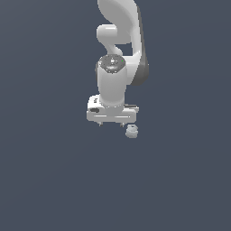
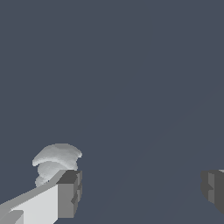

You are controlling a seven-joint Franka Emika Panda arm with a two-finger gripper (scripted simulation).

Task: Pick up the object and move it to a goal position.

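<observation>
The object is a tiny pale grey-white knobbly lump lying on the dark surface, just below the end of the white gripper bar on the exterior view's right. In the wrist view the object shows beside and beyond one fingertip, outside the gap between the fingers. My gripper hangs over the surface with its fingers wide apart and nothing between them; the wrist view shows the gripper with its other fingertip at the frame's edge.
A flat dark blue-grey surface fills both views. The white arm rises behind the gripper toward the top of the exterior view.
</observation>
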